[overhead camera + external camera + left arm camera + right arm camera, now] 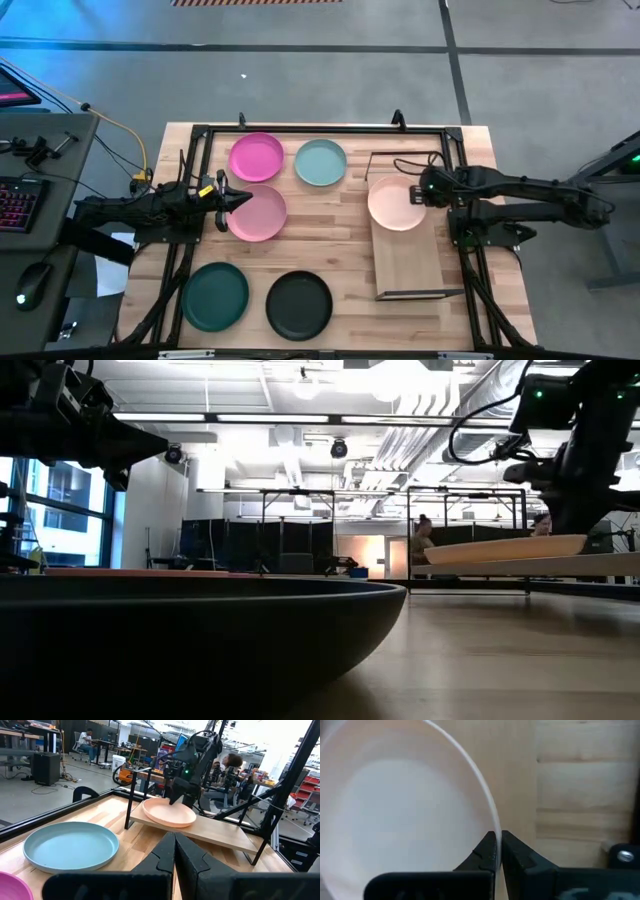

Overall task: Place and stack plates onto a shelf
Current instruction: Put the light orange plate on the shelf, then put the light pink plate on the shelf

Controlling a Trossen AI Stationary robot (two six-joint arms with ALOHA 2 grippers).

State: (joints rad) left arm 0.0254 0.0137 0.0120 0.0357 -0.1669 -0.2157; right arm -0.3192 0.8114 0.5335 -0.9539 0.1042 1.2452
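My right gripper (pixel 418 193) pinches the rim of the cream-peach plate (pixel 393 203), resting on the shelf (pixel 410 265) at its far end. Risk: plate overhangs the shelf's edge; releasing carelessly could tip it. Left gripper (pixel 243 199), fingers closed empty, hovers over the light pink plate (pixel 258 215).

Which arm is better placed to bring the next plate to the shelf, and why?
Probably the left. Its end effector, shut and empty, is above the light pink plate; the right end effector grips the peach plate on the shelf.
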